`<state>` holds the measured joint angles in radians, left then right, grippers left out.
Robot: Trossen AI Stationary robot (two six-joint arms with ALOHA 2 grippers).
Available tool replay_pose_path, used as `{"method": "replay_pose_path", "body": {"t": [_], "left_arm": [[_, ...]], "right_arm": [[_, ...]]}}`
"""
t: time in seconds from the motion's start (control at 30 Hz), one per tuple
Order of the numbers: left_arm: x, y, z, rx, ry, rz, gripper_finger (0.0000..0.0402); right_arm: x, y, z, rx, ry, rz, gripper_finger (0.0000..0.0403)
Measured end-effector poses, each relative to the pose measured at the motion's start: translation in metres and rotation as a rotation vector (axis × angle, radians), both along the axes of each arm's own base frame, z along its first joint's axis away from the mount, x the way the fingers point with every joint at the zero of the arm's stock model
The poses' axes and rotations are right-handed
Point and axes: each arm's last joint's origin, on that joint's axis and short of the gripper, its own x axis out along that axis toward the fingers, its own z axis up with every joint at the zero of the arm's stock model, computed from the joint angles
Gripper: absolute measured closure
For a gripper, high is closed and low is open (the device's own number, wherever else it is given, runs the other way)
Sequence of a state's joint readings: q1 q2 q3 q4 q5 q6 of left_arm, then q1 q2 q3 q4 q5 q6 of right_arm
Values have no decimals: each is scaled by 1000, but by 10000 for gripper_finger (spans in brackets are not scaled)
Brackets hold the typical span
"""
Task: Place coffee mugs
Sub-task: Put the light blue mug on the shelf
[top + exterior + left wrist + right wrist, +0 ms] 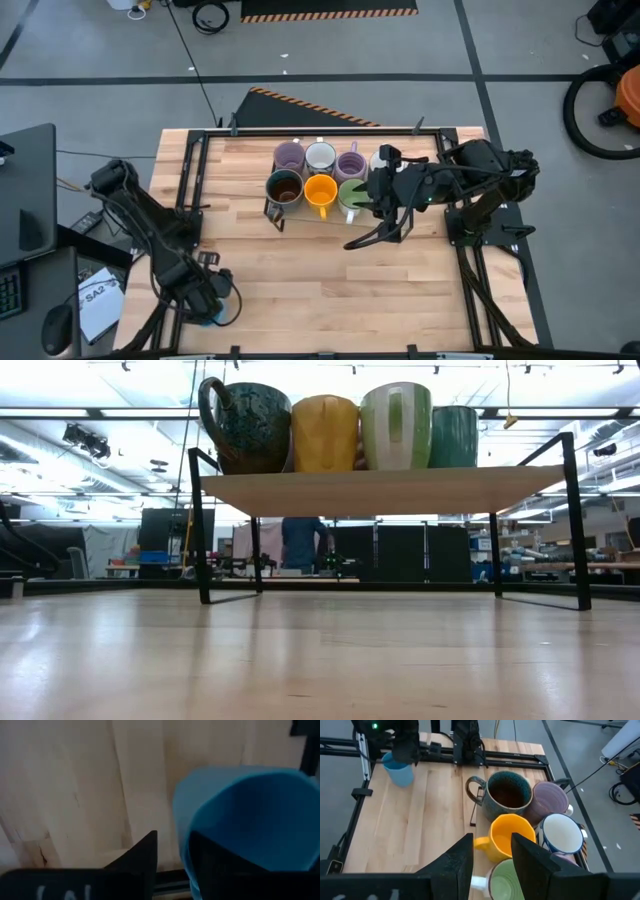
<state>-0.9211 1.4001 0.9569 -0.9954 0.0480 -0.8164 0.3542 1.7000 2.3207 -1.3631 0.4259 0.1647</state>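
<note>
Seven mugs stand on a raised wooden shelf (390, 488) at the table's far middle: dark brown (507, 795), orange (512, 837), green (507, 880), two lavender (289, 156) (350, 165) and two white (320, 156) (562, 834). My right gripper (492, 852) is open above the green and orange mugs and touches none of them. The blue mug (245, 820) is at the table's near left corner, at my left gripper (175, 865), which is closing on it. The right wrist view shows that mug (398, 768) under the left gripper. My left gripper is closing on the blue mug's rim wall (182, 840), one finger inside the cup (220, 860) and one outside (142, 855). The fingers come from above, pointing down, and the mug stays upright. Whether its base is on the table I cannot tell.
The shelf rests on thin black metal legs (197, 530) (575, 520), with open room beneath it. Black frame rails (190, 180) run along the table's sides. Bare wood (320, 290) lies between the shelf and the near edge. A person stands in the room behind (300, 542).
</note>
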Motion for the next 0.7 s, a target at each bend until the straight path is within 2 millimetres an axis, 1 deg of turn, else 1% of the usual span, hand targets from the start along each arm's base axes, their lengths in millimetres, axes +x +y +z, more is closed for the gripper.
{"method": "replay_pose_path", "body": {"t": [0.13, 0.27, 0.3, 0.43, 0.7], "left_arm": [[3, -4, -8, 25, 23, -9, 314], [9, -3, -13, 15, 56, 56, 372], [12, -2, -12, 3, 58, 81, 378], [25, 3, -12, -37, 42, 254, 377], [64, 24, -9, -166, -22, 632, 377]], "right_arm": [[0, 0, 0, 0, -1, 0, 265], [0, 0, 0, -1, -1, 1, 265], [0, 0, 0, -1, -1, 1, 265], [0, 0, 0, -1, -1, 1, 265], [0, 0, 0, -7, 1, 5, 265]]}}
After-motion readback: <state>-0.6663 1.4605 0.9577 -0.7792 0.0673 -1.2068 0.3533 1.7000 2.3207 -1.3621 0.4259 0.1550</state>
